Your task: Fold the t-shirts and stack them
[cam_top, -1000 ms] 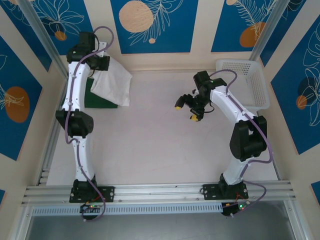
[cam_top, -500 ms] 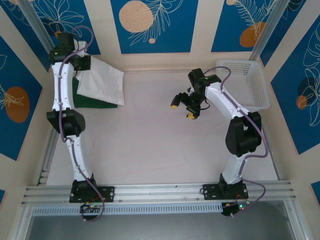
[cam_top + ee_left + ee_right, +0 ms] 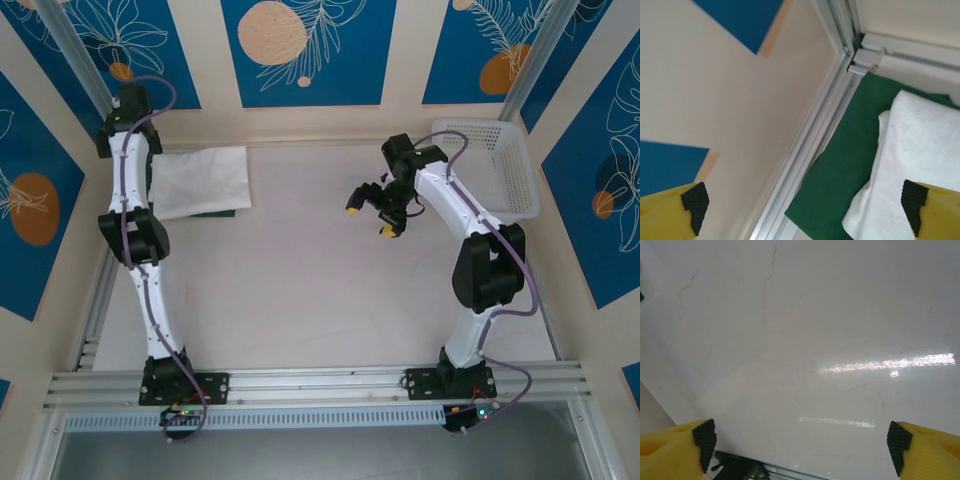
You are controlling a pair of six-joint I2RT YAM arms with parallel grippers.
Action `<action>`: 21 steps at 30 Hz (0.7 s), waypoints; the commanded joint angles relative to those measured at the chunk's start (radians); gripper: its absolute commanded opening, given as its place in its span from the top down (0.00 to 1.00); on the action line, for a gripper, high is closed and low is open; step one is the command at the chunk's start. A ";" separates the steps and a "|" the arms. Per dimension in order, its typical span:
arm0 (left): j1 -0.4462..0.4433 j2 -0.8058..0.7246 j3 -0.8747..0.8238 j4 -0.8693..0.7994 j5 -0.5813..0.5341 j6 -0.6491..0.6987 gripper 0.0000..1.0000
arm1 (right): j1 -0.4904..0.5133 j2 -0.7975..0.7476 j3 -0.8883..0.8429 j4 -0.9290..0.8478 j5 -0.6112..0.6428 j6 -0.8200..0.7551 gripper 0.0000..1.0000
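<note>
Round pale tbl (image 3: 300,290), blue-panel walls (image 3: 340,70), tees (image 3: 200,180)

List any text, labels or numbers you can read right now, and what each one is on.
No text can be read in these views.
White t-shirt: no legible print shows.
Green t-shirt: plain.
Basket: no label shows.
Wall panels: leaf and circle drawings, no words.

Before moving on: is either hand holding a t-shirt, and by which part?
Nothing. Left hand and right hand are open; white t-shirt lies on green t-shirt.
</note>
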 commanded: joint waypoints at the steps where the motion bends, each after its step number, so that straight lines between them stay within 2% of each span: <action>1: 0.001 -0.184 -0.066 -0.037 0.086 -0.188 0.00 | -0.002 -0.086 -0.008 0.029 0.052 -0.007 0.06; 4: 0.000 -0.334 -0.277 0.052 0.225 -0.316 0.00 | -0.002 -0.130 -0.020 0.068 0.136 -0.005 0.02; 8: -0.007 -0.605 -0.688 0.379 0.433 -0.461 0.00 | -0.006 -0.215 -0.060 0.131 0.298 -0.005 0.01; 11: -0.035 -0.745 -0.916 0.531 0.456 -0.516 0.00 | -0.021 -0.292 -0.132 0.182 0.433 0.004 0.01; 12: -0.052 -0.788 -0.993 0.580 0.459 -0.512 0.00 | -0.030 -0.317 -0.162 0.191 0.484 0.013 0.04; 13: -0.067 -0.824 -1.060 0.619 0.461 -0.498 0.00 | -0.038 -0.342 -0.191 0.203 0.527 0.017 0.01; 16: -0.095 -0.975 -1.315 0.760 0.432 -0.470 0.00 | -0.058 -0.448 -0.321 0.282 0.668 0.000 0.01; 18: -0.097 -1.093 -1.515 0.852 0.390 -0.467 0.00 | -0.072 -0.530 -0.438 0.387 0.721 -0.089 0.01; 21: -0.093 -1.234 -1.745 0.930 0.294 -0.370 0.00 | -0.080 -0.644 -0.618 0.579 0.782 -0.253 0.01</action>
